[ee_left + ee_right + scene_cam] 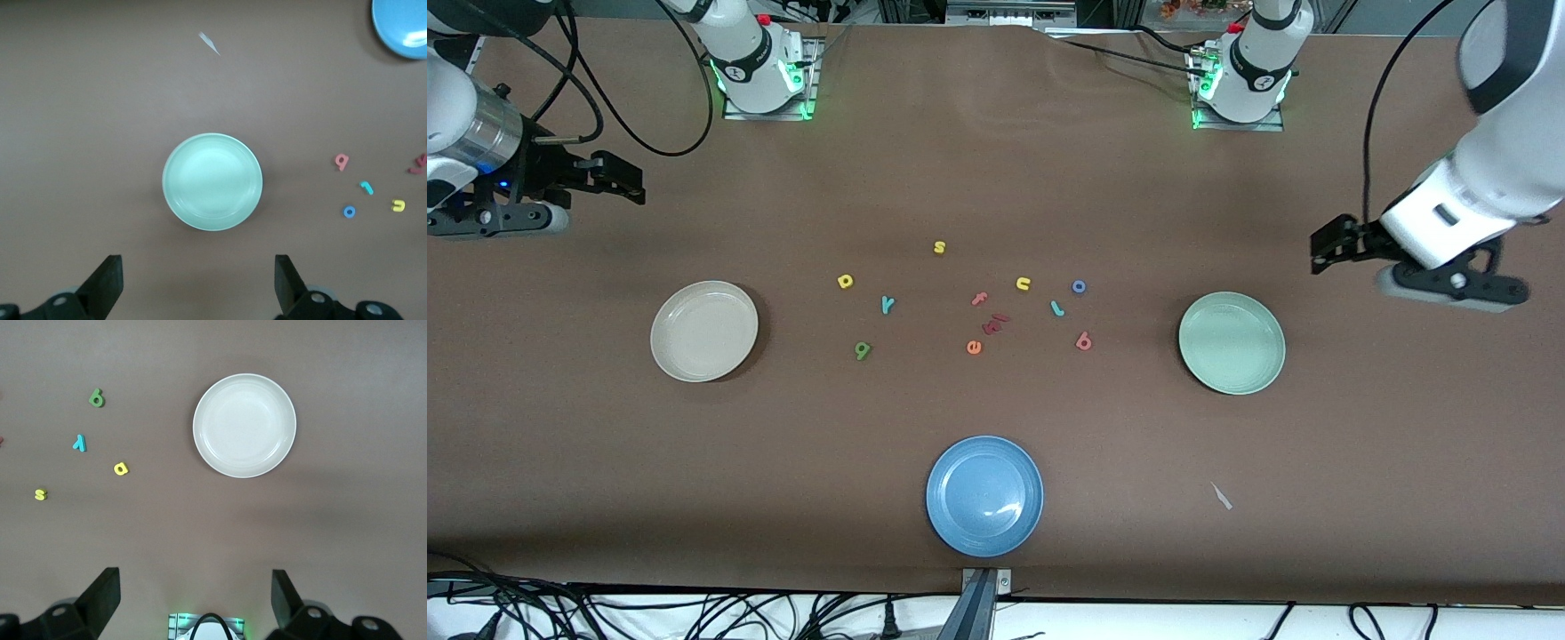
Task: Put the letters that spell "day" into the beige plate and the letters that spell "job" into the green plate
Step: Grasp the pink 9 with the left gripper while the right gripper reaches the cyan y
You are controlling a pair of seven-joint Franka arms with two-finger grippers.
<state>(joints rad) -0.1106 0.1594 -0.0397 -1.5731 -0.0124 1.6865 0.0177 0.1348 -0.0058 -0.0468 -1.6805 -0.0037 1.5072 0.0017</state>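
Gaping wide, both hands empty

The only readable characters are the foam letters lying on the brown table point(996, 178): a yellow "s" point(939, 247), yellow "u" point(1023, 284), teal "y" point(887, 304), blue "o" point(1079, 286), red-pink "b" point(1083, 340), pink "f" point(979, 299) and orange "e" point(974, 347). The remaining letters sit turned at angles and cannot be read with certainty. No labels or brands are legible on the plates.

Bright, even overhead light; soft shadows, sharp focus.
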